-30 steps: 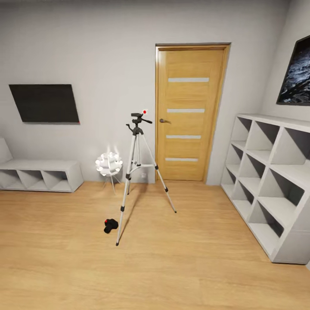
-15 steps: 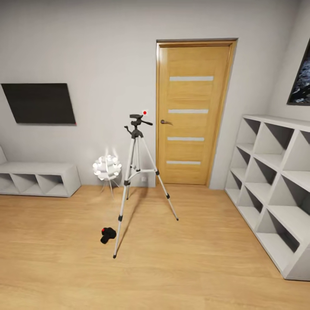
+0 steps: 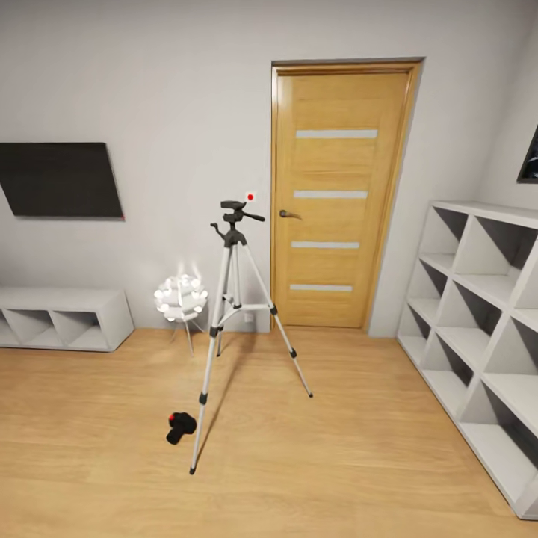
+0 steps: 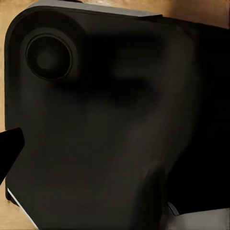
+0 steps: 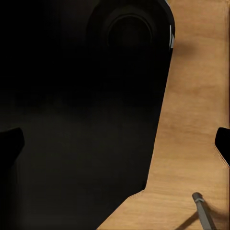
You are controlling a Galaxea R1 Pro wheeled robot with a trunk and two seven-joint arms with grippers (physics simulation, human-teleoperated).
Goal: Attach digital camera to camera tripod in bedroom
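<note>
Still a short way ahead, the digital camera (image 3: 180,427) lies on the wood floor (image 3: 336,463) just beside the camera tripod (image 3: 233,314)'s front foot, left of it. There is still open floor to drive nearer before reaching that leg; whether either gripper is clenched or released I cannot tell.

We see the small black digital camera (image 3: 180,427) on the wood floor (image 3: 336,463), just left of the tall silver-legged camera tripod (image 3: 235,329).

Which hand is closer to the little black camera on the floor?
Probably left, though unsure. The camera lies a short way ahead, slightly left; both the left hand and right hand hang back by the robot's dark body.
</note>
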